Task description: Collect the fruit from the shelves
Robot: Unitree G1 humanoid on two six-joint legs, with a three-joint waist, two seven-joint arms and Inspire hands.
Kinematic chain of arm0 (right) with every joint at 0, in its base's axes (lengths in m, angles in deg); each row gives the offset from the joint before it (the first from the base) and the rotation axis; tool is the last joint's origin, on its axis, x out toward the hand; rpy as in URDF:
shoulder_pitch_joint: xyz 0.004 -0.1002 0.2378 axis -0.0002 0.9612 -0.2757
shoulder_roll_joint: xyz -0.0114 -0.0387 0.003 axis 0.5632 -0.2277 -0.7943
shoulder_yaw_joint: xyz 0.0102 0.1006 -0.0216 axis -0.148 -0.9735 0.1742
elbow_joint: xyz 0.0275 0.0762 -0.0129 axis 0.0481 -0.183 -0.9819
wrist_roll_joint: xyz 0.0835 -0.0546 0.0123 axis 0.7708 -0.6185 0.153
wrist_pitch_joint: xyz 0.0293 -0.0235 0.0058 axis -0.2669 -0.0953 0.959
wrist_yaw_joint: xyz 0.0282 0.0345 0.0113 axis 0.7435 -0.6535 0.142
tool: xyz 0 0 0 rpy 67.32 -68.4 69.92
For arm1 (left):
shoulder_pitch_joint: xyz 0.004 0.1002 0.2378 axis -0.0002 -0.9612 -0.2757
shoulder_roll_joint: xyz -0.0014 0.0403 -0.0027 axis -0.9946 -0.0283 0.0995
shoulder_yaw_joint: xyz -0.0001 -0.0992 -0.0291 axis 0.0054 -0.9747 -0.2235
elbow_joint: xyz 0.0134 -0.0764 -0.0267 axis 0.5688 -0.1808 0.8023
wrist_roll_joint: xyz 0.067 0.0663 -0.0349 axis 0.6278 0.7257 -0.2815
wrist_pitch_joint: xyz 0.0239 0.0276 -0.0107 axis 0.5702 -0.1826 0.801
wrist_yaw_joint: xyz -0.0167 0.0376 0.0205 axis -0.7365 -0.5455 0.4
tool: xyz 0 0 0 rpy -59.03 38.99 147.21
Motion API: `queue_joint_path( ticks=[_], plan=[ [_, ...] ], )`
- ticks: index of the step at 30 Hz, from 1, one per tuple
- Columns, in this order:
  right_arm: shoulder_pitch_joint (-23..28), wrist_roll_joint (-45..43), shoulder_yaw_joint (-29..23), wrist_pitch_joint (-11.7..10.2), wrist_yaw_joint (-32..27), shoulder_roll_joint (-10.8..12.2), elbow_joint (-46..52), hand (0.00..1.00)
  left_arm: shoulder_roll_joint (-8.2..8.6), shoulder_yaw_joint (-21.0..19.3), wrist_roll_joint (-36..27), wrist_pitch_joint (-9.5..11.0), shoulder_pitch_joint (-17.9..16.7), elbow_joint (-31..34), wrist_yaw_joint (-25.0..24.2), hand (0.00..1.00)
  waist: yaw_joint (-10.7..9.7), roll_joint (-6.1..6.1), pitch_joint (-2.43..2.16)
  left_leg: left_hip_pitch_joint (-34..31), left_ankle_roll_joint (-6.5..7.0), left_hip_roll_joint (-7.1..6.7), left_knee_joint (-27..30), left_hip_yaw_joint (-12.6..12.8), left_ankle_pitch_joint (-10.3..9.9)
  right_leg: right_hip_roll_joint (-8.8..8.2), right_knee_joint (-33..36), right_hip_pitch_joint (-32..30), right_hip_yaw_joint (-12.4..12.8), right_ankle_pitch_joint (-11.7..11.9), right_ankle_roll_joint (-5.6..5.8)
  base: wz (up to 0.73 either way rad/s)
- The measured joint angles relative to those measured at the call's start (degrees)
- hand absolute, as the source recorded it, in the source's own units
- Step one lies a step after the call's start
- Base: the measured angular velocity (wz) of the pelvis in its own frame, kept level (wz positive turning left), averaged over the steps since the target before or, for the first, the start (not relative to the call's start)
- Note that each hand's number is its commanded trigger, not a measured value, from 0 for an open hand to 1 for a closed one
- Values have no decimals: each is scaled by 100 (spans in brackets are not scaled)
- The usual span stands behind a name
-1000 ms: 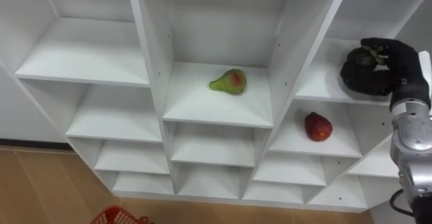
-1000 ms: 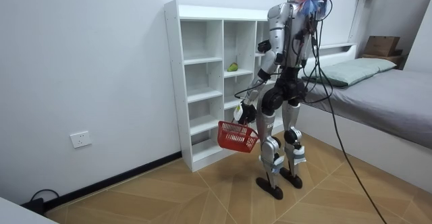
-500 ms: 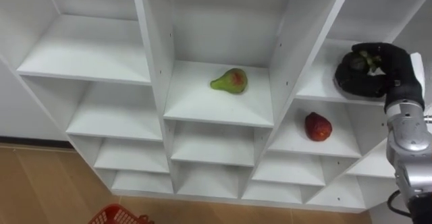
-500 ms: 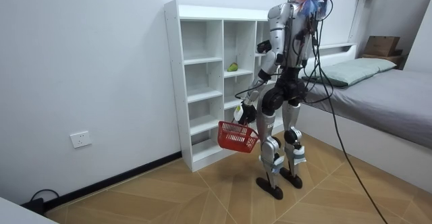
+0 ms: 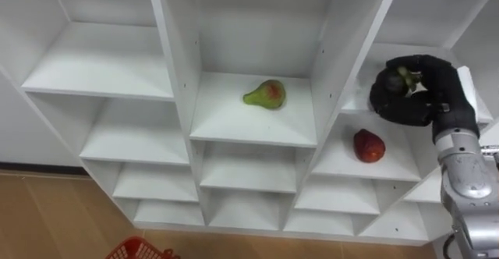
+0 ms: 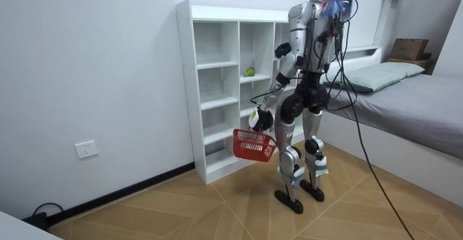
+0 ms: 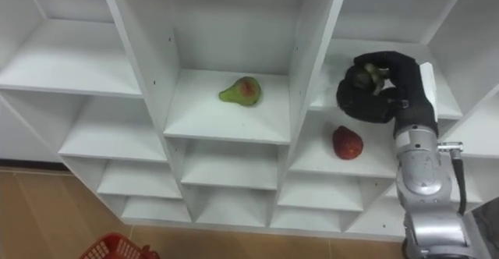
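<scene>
Fruit count: 3. One pear (image 5: 265,94), green with a red blush, lies on its side in the middle column of the white closet (image 5: 175,72), roughly mid-shelf, with bare board on both sides and in front of it, well apart from either divider. One red fruit (image 5: 368,146) sits in the right column, one shelf lower than the pear, near the middle of its board and clear of the side walls. One dark green fruit (image 5: 398,79) is in the right robot hand (image 5: 427,103): the black fingers are curled round it, thumb and fingers closed on it, with its top showing between them. That robot hand is level with the upper right compartment, at about the front edge of its shelf board and near the divider between the middle and right columns, above the red fruit and apart from it. Basket count: 1. The red basket (image 6: 253,147) hangs by its handle from the left robot hand (image 6: 260,118), low at the robot's side above the wooden floor (image 6: 181,211); its rim shows at the bottom edge of the eye views. In the room view the robot stands upright facing the closet front, close to it, with a bed (image 6: 405,103) behind it and open floor at the room view's left
</scene>
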Motion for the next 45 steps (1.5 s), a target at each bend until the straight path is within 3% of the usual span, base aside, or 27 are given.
queue_joint_path(
  ticks=[4, 6, 13, 17, 22, 28, 35, 41, 45],
  plan=[
    [263, 0, 36, 0, 135, 13, 400, 100, 75, -23, 4, 100, 13, -6, 94, 100, -56, 42, -19, -14, 0, 2, -10, 33, 0, 3, 3, -35, 0, 0, 0, -4],
    [438, -25, 36, 2, 243, 126, 701, 100, 138, -30, -18, 152, 11, -9, 94, 100, -84, 79, -45, -22, 0, 7, -30, 93, 0, 1, 9, -69, 15, 0, -1, -11],
    [1071, -147, 104, 4, 676, 419, 1520, 100, 168, -25, -469, 402, 38, -137, 234, 100, -217, 77, -41, 48, 2, 14, -122, 219, 1, 10, 3, -72, 160, 0, -1, -8],
    [1353, -169, 196, 8, 1068, 514, 1681, 100, 179, 6, -865, 468, 45, -145, 261, 100, -221, 62, -35, 59, 4, 21, -165, 297, -1, 13, 3, -110, 210, 0, -1, -13],
    [1602, -207, 390, 31, 1646, 822, 1695, 100, 226, 34, -1425, 528, 114, -218, 238, 100, -203, 78, -35, 44, 7, 27, -200, 398, -2, 26, 9, -203, 381, 1, -2, -12],
    [1612, -206, 681, 196, 2045, 834, 1720, 100, 296, 102, -2328, 526, 218, -288, 0, 100, -205, 166, -3, -20, 14, 24, -191, 440, -7, 26, 12, -276, 460, 17, 7, -5],
    [1584, -233, 952, 235, 2251, 856, 1703, 100, 394, 220, -2931, 516, 457, -373, -157, 100, -176, 180, 12, -53, 15, 25, -120, 432, -8, 18, 13, -279, 444, 17, 7, 1],
    [1606, -326, 1213, 443, 2391, 832, 1549, 100, 555, 295, -3023, 509, 733, -337, -162, 100, -57, 173, 23, -64, 24, 33, -110, 436, -14, 25, 28, -287, 437, 22, 2, 0],
    [1498, -403, 1398, 472, 2411, 1017, 1144, 100, 739, 482, -3513, 506, 765, 94, -176, 100, -38, 148, 34, -85, 24, 32, -98, 420, -15, 22, 52, -289, 425, 21, 2, 1]
  ],
)
